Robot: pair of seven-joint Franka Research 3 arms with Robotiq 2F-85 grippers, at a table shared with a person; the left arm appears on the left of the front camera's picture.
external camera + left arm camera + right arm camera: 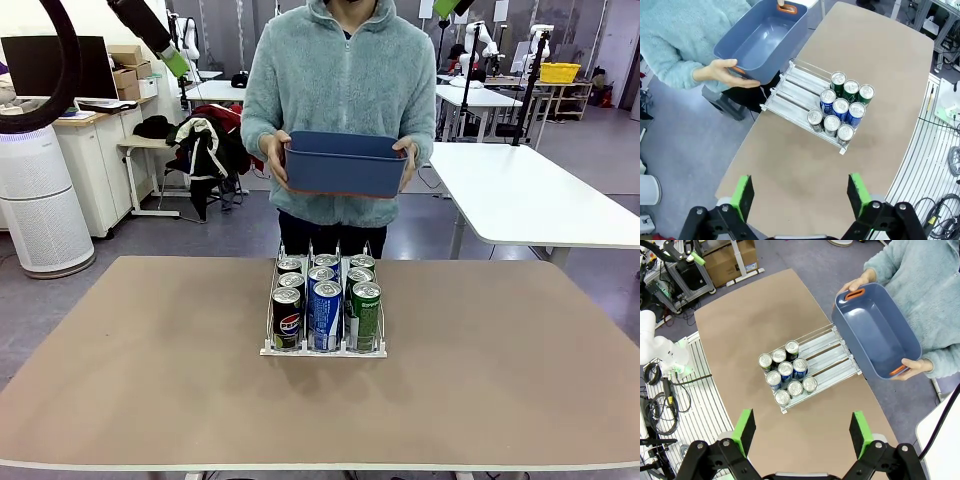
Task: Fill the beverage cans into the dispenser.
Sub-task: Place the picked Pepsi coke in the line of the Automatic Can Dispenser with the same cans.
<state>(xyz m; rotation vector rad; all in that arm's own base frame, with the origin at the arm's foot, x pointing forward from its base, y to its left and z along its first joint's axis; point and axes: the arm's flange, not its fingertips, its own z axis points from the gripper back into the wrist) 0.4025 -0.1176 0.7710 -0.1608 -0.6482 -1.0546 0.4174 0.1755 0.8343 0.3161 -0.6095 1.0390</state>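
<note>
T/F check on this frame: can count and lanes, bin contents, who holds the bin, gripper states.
1. Nine beverage cans sit in the dispenser, three per lane. True.
2. The blue bin holds more cans. False: it looks empty inside.
3. The person's hands hold the bin above the far table edge. True.
4. The left gripper grips a can. False: it is open, high above the table.
5. The right gripper is open. True.

The table (150,380) is viewed level from the robot's side by the front camera; it is overlooked from high above by both wrist cameras, the dispenser (795,95) being shared.
</note>
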